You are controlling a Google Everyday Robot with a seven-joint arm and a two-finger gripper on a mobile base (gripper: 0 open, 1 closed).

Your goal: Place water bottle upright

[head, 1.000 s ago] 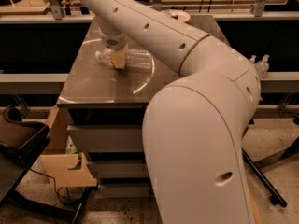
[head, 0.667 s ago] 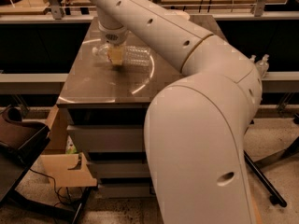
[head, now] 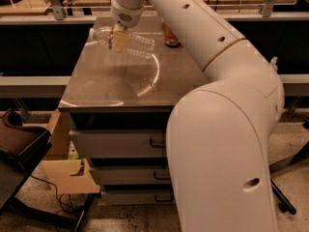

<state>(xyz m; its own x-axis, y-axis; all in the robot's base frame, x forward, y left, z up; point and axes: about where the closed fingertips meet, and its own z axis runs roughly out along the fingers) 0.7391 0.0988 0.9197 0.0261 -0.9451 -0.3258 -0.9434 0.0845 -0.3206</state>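
The water bottle (head: 137, 45), clear ribbed plastic, lies nearly horizontal in the air just above the far left part of the grey table (head: 120, 86), its cap end pointing left. My gripper (head: 118, 41) comes down from above and is shut across the bottle's middle, its tan fingers (head: 119, 38) over the bottle. The bottle's label is hidden behind the fingers.
A red-orange soda can (head: 170, 36) stands on the table, partly behind my arm (head: 193, 18). Drawers (head: 120, 144) sit under the tabletop. A dark chair (head: 21, 146) and a cardboard piece (head: 67, 175) are at the lower left. A railing runs behind the table.
My gripper has risen and moved slightly away from the camera, carrying the water bottle up off the table surface.
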